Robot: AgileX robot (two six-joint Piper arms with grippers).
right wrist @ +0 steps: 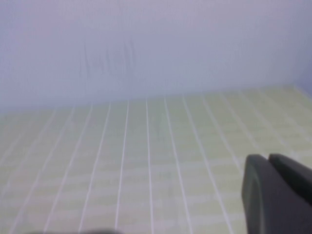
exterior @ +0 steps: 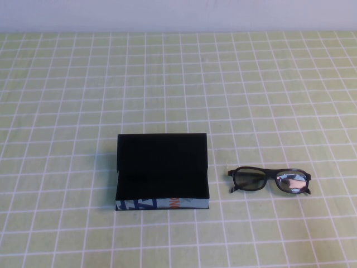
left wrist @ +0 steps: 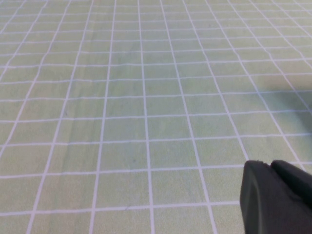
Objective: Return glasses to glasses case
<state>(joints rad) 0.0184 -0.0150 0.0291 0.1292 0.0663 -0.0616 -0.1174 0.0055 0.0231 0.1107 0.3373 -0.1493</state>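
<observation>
Found the right gripper [right wrist: 268, 161] with fingers pressed together, pinching nothing, raised over bare table [right wrist: 146, 146] and facing the wall [right wrist: 146, 44]. Found the left gripper [left wrist: 269, 168] likewise closed and empty, low over the table. Saw neither gripper in the high view, so both well apart from the work.

Judged the step as the first reach for the glasses [exterior: 269, 180]. Better done with the right gripper, being on that side. To do well: should open first, come down from above, and close across the bridge or the upper bar of the frame, not on the lenses. Should lift level, then carry to the left over the case [exterior: 162, 162].

Lay the glasses flat on the table, to the right of the case, near but not touching. Ran their long axis left to right, a little tilted, almost parallel to the printed front edge [exterior: 162, 204]. Faced the lenses toward the robot's side. Could not tell whether the temples were folded. Stood the case open, flap up at the far side, so little turning needed.
</observation>
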